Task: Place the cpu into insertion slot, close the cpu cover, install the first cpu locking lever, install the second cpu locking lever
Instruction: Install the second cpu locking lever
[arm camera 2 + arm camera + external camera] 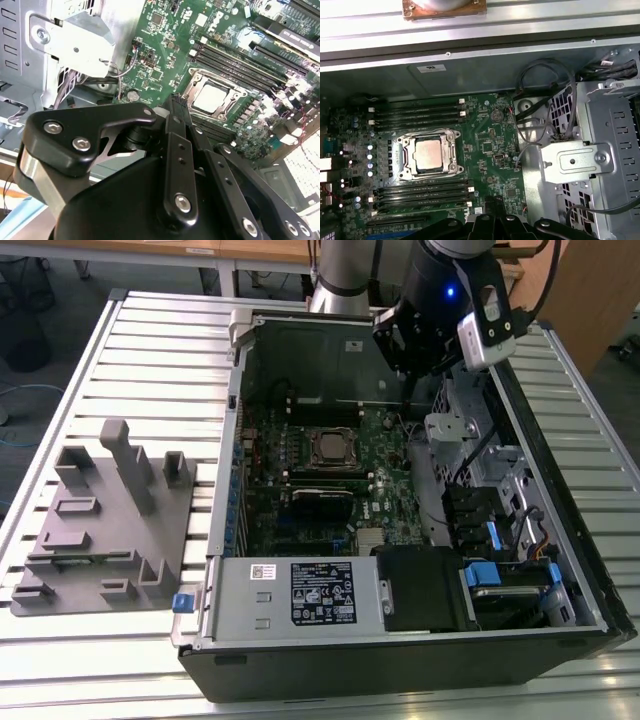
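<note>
First wrist view shows the cpu already seated in the insertion slot, the cpu cover apparently down; the gripper hovers apart with jaws together, empty.

Even bright light, soft shadows, mild glare

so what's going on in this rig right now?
One robot arm is working over an open PC case. The cpu already sits in the insertion slot on the motherboard, with the cpu cover lying framed around it. The gripper hangs above the board beside the socket, holding nothing and touching nothing that shows. Whether the locking levers are latched cannot be told.
</note>
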`<state>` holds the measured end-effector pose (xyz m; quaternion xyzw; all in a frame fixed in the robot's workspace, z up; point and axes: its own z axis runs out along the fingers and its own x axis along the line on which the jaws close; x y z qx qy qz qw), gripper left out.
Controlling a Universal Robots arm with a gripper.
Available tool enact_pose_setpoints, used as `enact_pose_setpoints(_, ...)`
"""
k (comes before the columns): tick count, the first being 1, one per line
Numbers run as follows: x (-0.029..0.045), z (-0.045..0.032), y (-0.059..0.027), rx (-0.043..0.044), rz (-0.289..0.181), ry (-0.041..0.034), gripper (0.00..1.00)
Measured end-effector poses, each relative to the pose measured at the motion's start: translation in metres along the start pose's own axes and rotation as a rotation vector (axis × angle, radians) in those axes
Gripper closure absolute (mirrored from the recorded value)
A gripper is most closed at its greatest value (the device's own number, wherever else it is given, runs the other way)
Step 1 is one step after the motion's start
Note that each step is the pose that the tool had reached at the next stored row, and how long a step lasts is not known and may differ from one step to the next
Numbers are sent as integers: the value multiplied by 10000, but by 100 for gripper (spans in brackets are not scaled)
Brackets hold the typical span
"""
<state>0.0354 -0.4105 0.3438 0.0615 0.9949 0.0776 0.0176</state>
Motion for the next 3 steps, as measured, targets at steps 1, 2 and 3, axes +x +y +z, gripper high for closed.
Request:
enact_pose_setpoints(1, 0, 2, 0, 1, 0, 0, 90)
enact_pose_setpoints(2, 0, 2, 0, 1, 0, 0, 90)
enact_pose_setpoints(3, 0, 2, 0, 1, 0, 0, 90)
